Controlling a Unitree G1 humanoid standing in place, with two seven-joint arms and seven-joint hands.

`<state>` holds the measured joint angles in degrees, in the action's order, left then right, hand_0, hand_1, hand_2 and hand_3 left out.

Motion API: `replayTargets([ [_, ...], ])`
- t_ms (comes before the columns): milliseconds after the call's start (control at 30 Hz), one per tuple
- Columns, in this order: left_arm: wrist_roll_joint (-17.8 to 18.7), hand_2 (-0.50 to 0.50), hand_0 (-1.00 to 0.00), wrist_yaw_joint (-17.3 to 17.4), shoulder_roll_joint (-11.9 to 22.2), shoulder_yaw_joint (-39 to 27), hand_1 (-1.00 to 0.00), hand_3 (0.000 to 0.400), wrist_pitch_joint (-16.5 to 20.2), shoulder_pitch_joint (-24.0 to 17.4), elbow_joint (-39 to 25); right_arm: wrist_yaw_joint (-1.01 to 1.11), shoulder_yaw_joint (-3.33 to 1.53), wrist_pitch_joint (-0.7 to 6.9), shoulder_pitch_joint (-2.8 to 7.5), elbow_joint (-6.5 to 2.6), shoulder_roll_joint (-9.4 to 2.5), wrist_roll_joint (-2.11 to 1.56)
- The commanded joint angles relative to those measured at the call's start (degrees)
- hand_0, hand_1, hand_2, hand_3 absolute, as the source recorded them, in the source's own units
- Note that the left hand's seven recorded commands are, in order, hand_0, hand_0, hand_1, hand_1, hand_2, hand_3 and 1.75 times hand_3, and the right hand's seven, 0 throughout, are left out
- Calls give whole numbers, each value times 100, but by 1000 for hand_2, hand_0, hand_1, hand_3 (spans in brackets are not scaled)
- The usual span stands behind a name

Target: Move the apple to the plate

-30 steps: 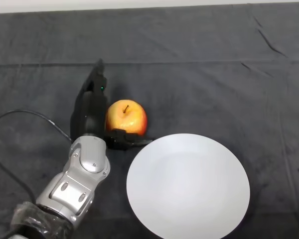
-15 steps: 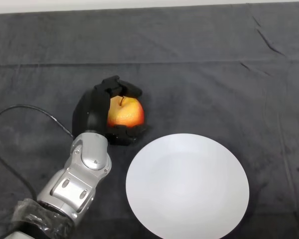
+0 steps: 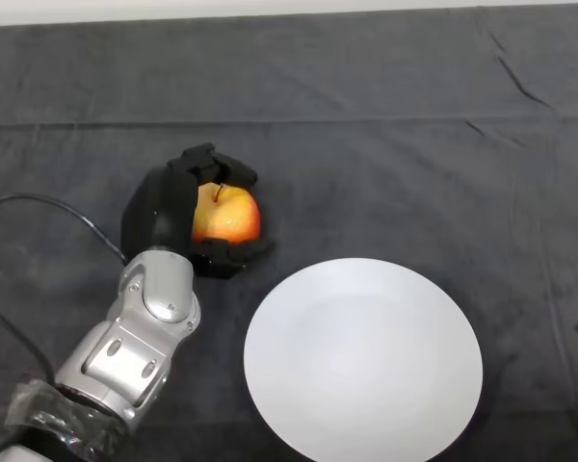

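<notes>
A red and yellow apple (image 3: 227,216) sits in my left hand (image 3: 162,214), left of the table's middle. The black fingers curl over its top and the thumb closes under its near side, so the hand is shut on the apple. A round white plate (image 3: 363,359) lies on the dark cloth to the lower right of the apple, a short gap away. My silver-grey arm comes in from the lower left.
A dark cloth (image 3: 414,164) covers the whole table, with a fold line running across its far part. A pale strip of wall or floor (image 3: 270,8) shows beyond the far edge.
The fingers went from straight beside the apple to curled round it. Hand and apple have then shifted a little to the left and away from the plate.
</notes>
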<state>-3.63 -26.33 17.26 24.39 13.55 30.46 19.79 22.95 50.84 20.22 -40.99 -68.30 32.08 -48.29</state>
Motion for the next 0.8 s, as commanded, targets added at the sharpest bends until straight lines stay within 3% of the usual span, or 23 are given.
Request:
replayTargets([
  [33,-172,0,-1000,53,327,-53,-1000,400,124,141,-445,1,104,-32,27,22,61,-94],
  [500,-618,0,-1000,93,504,-155,-1000,400,1238,-195,-2322,0,103,-33,28,25,60,-93],
  [800,-987,0,-1000,247,538,167,-1000,400,1726,-457,-3188,1,103,-33,27,21,62,-94],
])
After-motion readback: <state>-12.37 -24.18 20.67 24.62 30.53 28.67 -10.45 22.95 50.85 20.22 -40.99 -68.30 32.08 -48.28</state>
